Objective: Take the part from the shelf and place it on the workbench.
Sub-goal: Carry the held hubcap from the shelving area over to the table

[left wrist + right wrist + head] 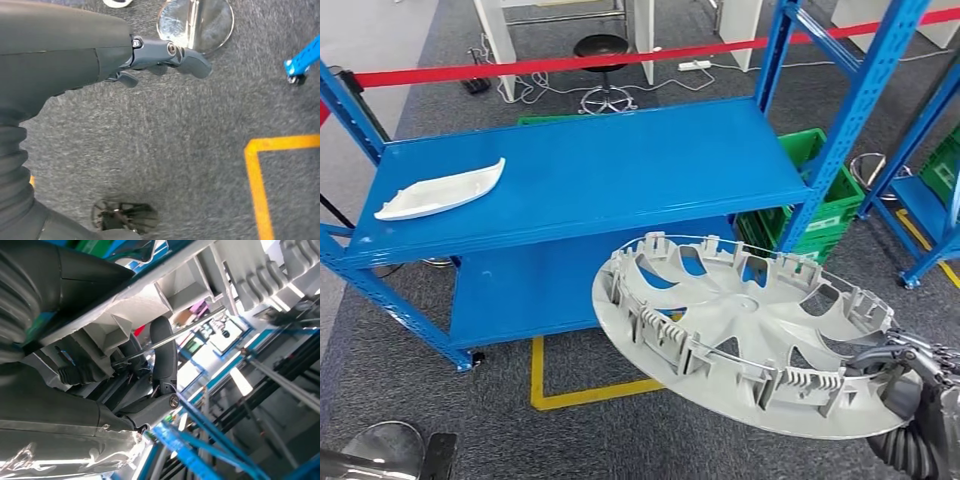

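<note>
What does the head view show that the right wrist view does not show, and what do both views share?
Head view alone: the whole grey wheel cover held out in front of the blue shelf, a white trim part lying on the shelf's top board, green crates and a yellow floor line.
Right wrist view alone: a close look at a finger hooked behind the cover's rim ribs.
Both: the right hand gripping the wheel cover at its edge.

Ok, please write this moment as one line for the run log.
step: carrying | right hand: holds wheel cover by its rim, off the shelf | left hand: empty, fingers apart, over floor | white part: on shelf
</note>
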